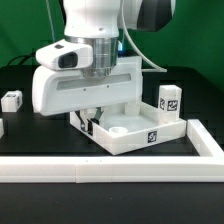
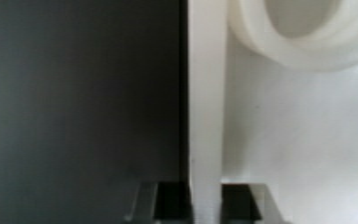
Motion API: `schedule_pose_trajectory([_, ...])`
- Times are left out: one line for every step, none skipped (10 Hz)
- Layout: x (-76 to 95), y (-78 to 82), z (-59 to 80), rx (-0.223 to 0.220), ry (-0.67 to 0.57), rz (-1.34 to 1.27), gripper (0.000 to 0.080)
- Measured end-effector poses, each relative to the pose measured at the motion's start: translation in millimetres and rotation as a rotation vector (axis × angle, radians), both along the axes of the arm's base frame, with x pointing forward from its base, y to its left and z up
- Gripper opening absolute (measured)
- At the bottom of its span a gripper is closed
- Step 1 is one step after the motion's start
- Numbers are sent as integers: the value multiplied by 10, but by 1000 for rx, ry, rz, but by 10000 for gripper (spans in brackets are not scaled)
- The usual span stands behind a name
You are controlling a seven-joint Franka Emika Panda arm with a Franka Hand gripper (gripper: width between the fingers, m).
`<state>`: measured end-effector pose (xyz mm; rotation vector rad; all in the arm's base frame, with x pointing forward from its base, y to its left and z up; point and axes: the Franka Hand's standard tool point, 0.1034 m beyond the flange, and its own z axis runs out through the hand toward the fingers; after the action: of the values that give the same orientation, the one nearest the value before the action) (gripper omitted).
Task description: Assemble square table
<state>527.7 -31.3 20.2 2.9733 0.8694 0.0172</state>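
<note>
The gripper [image 1: 92,113] was clenched on the thin raised rim of the square table top [image 1: 133,141]. A dark finger [image 2: 169,202] pressed against each face of that smooth white plastic wall. The slab sat on the matte black table [image 1: 30,142] near the exterior view's middle, with a rounded corner socket [image 2: 300,40] moulded inside it. A blocky white tagged leg [image 1: 168,99] stood in its corner toward the exterior view's right. Another leg [image 1: 12,100] sat well apart toward the exterior view's left. A long white rail fence [image 1: 110,172] ran along the front.
</note>
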Motion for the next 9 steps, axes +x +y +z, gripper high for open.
schedule_pose_trajectory([43, 44, 12, -7, 7, 73, 58])
schedule_pose_trajectory([110, 100, 18, -12, 10, 134, 58])
schedule_pose_trajectory([201, 139, 13, -21, 13, 283, 58])
schedule_pose_trajectory([207, 124, 13, -22, 11, 297, 58])
schedule_pose_trajectory([204, 100, 13, -30, 17, 376, 58])
schedule_pose_trajectory([205, 81, 14, -38, 22, 445, 58])
schedule_pose_trajectory([204, 67, 14, -42, 26, 494, 58])
schedule_pose_trajectory([204, 52, 14, -47, 30, 534, 58])
schedule_pose_trajectory([214, 54, 15, -56, 37, 608, 58])
